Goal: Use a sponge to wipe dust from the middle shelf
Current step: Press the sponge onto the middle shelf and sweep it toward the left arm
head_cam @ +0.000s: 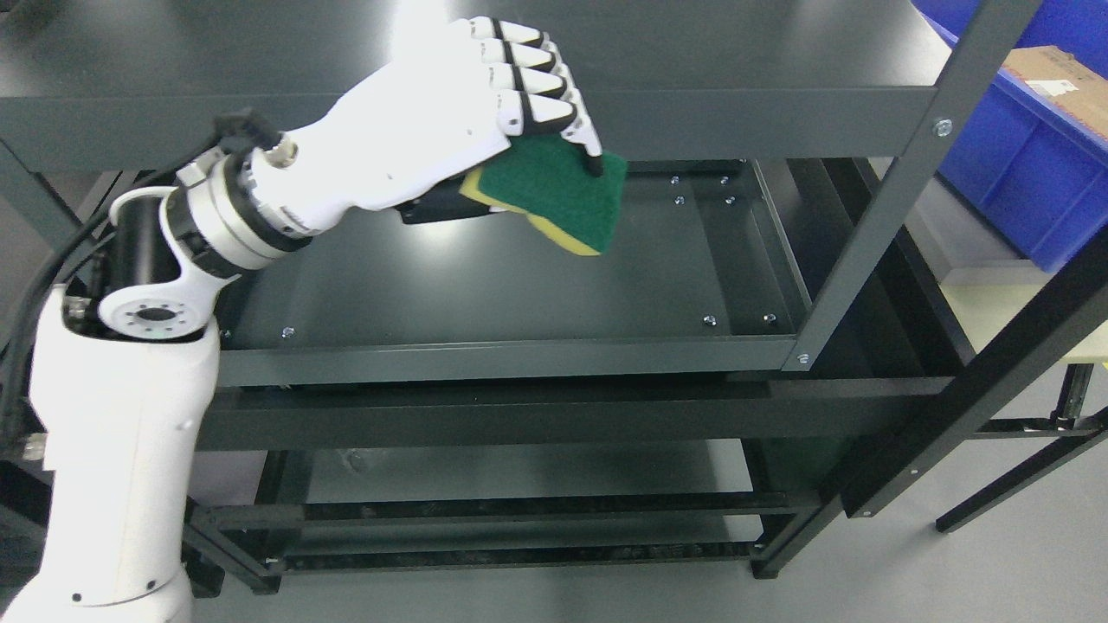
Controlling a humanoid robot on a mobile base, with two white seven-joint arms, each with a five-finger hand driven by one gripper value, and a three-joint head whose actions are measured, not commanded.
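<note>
My left hand (519,130) comes in from the lower left and is shut on a sponge (563,195) with a green scouring face and a yellow body. The hand holds the sponge tilted, in front of the top shelf's front edge (736,112) and above the middle shelf (485,285). The sponge is in the air, apart from the dark shelf tray. The thumb is mostly hidden under the sponge. My right hand is out of view.
The dark metal rack has a slanted upright post (892,190) at the right front and a lower shelf (519,472) beneath. A blue bin (1021,173) with a cardboard box (1065,82) stands at the far right, beside a pale table edge (1021,316).
</note>
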